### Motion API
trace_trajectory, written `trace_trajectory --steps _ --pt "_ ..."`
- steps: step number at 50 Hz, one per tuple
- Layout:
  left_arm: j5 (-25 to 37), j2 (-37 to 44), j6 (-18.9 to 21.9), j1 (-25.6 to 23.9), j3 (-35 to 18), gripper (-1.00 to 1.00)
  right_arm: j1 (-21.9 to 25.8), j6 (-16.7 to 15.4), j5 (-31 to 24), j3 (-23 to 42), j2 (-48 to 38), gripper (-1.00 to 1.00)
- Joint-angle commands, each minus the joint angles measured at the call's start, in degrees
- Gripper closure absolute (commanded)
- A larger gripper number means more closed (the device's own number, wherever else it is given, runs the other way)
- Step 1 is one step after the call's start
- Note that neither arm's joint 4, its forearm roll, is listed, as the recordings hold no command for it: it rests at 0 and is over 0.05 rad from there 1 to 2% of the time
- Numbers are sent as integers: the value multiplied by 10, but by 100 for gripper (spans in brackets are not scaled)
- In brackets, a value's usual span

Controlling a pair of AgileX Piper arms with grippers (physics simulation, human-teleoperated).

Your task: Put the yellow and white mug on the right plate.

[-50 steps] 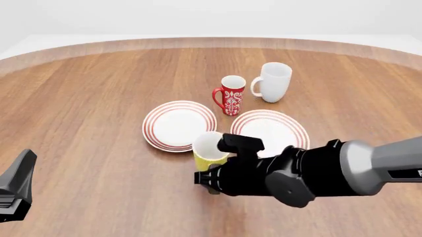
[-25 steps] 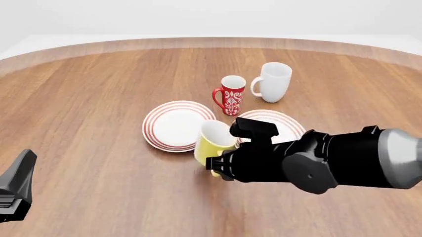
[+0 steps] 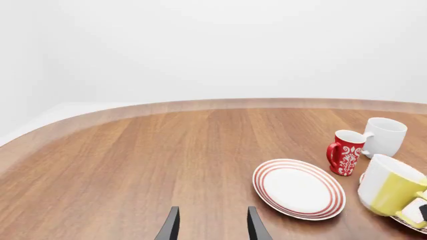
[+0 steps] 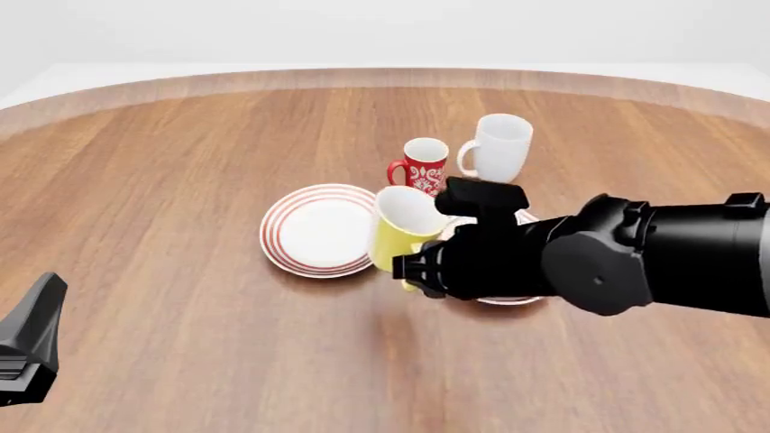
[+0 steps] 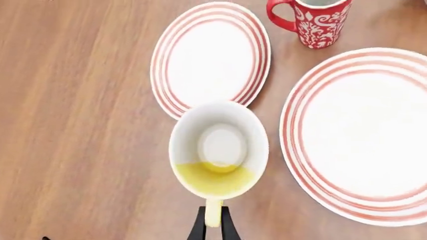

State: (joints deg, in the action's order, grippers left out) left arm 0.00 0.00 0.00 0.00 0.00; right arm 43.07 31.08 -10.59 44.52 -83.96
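Right wrist view: right fingers pinch the yellow mug by its handle, above the counter beside the right plate; left fingers apart.

worktop: wood with long lengthwise grain, warm brown, smooth with a soft satin sheen, paler band along its far curved edge

yellow mug: looks like glazed ceramic, glossy white above and yellow below outside, smooth white inside

right plate: smooth white glazed look, thin red rings near the rim

left plate: same glazed white finish with red rings

red mug: glossy red with white pattern

white mug: plain smooth white glaze

right arm: matt black, plastic-like casing
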Motion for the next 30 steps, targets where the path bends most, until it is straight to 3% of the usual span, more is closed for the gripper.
trace_trajectory --steps 1,9,11,30 --pt "0 0 0 0 0 -100 -35 -50 -40 18 24 100" --pt "0 0 0 0 0 -100 -57 -71 -43 8 27 100" --pt "0 0 0 0 0 -100 -66 -96 -51 8 25 100" --pt "0 0 0 0 0 -100 -66 -94 -49 7 28 100"
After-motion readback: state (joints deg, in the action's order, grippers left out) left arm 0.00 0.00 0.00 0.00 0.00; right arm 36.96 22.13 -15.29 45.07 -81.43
